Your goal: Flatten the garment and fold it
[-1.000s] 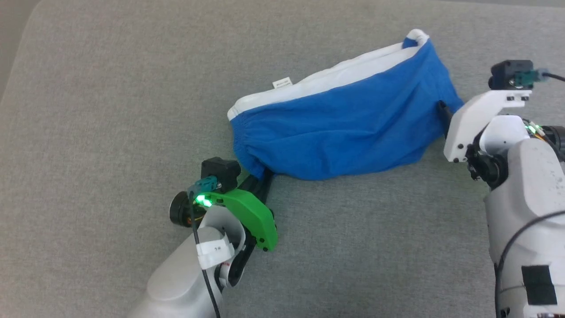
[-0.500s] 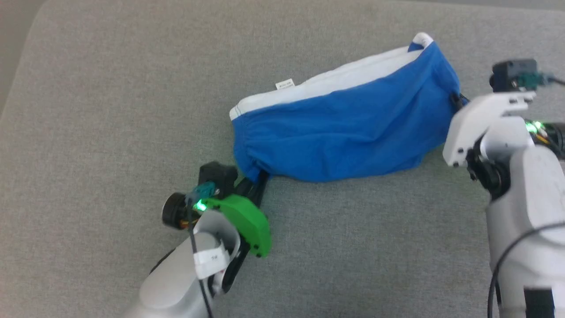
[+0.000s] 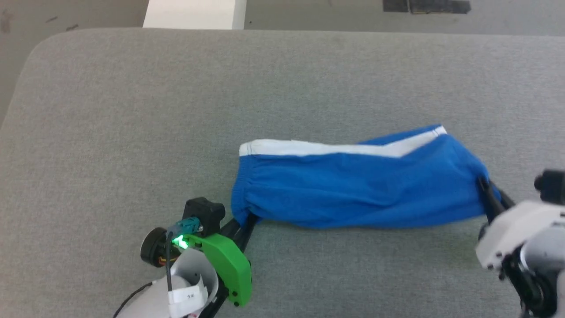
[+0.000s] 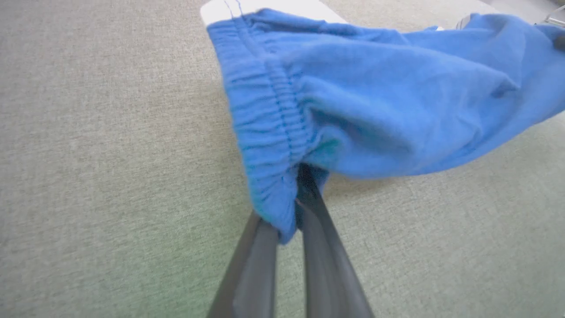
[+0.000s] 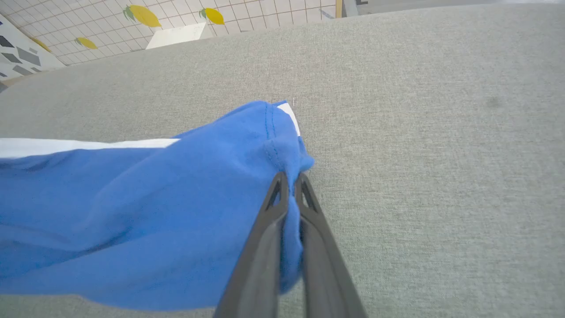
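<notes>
Head view: your garment (image 3: 353, 190) spans between both grips over the grey pad (image 3: 132, 132), with the left gripper (image 3: 244, 223) angled low and the right gripper (image 3: 489, 196) reaching in opposite.

Left wrist view: jaws clamped on the gathered waistband corner. Expect soft, light cloth that sags beyond the tips.

Right wrist view: jaws pinched on a stitched hem, probably the far corner. Take seams, not loose cloth.

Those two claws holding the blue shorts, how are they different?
The left gripper has a green cover; the right gripper has a white cover. The left gripper pinches the gathered waistband of the garment; the right gripper pinches the stitched hem at the opposite end. Both are shut on it.
</notes>
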Tool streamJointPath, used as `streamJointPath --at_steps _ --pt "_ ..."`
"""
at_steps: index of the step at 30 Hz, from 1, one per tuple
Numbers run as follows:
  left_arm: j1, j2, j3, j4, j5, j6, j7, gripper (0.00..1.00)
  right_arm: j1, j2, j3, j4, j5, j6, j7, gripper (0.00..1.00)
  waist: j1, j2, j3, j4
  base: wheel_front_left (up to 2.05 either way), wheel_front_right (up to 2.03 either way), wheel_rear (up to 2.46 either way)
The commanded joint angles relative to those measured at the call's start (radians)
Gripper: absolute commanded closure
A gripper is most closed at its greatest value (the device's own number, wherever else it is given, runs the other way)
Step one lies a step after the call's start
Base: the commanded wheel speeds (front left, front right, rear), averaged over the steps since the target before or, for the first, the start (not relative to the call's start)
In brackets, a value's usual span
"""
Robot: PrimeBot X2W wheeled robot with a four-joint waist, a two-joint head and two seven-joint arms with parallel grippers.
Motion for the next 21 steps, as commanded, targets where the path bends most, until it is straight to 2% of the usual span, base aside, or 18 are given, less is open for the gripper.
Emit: streamJointPath --at_steps 1,6,10,11,12,13,14,15,21 --pt "0.017 0.026 -0.002 -0.023 -0.012 0.007 0.019 1.0 0.031 -0.001 -0.008 -0.009 0.012 -0.002 0.006 1.0 0.0 0.0 -0.011 -0.012 0.0 0.0 0.0" --pt "0.055 0.073 -0.018 -0.07 -0.037 0.005 0.089 1.0 0.102 -0.001 -0.004 0.047 0.045 -0.002 0.006 1.0 0.0 0.0 -0.011 -0.023 0.0 0.0 0.0" --pt "0.067 0.073 -0.017 -0.067 -0.054 0.005 0.093 1.0 0.098 -0.001 0.004 0.134 0.055 -0.002 -0.017 1.0 0.0 0.0 -0.01 -0.027 0.0 0.0 0.0" --pt "0.067 0.069 -0.016 -0.063 -0.058 0.006 0.091 0.86 0.093 -0.001 0.009 0.156 0.06 -0.002 -0.023 1.0 0.0 0.0 -0.011 -0.027 0.0 0.0 0.0" --pt "0.067 0.065 -0.014 -0.058 -0.061 0.007 0.09 0.59 0.088 -0.001 0.011 0.172 0.057 -0.002 -0.029 1.0 0.0 0.0 -0.011 -0.026 0.0 0.0 0.0" --pt "0.068 0.06 -0.012 -0.052 -0.067 0.009 0.089 0.0 0.082 -0.001 0.014 0.188 0.054 -0.002 -0.036 0.62 0.0 0.0 -0.013 -0.025 0.0 0.0 0.0" --pt "0.07 0.055 -0.013 -0.047 -0.071 0.009 0.089 0.0 0.079 -0.001 0.016 0.198 0.049 -0.002 -0.041 0.16 0.0 0.0 -0.016 -0.024 0.0 0.0 0.0" --pt "0.073 0.05 -0.012 -0.042 -0.078 0.01 0.088 0.0 0.077 -0.001 0.013 0.207 0.043 -0.002 -0.049 0.0 0.0 0.0 -0.021 -0.022 0.0 0.0 0.0" --pt "0.126 0.043 0.018 -0.032 -0.121 0.025 0.051 0.0 0.081 -0.001 -0.033 0.185 0.03 -0.002 -0.13 0.0 0.0 0.0 -0.058 -0.008 0.0 0.0 0.0"
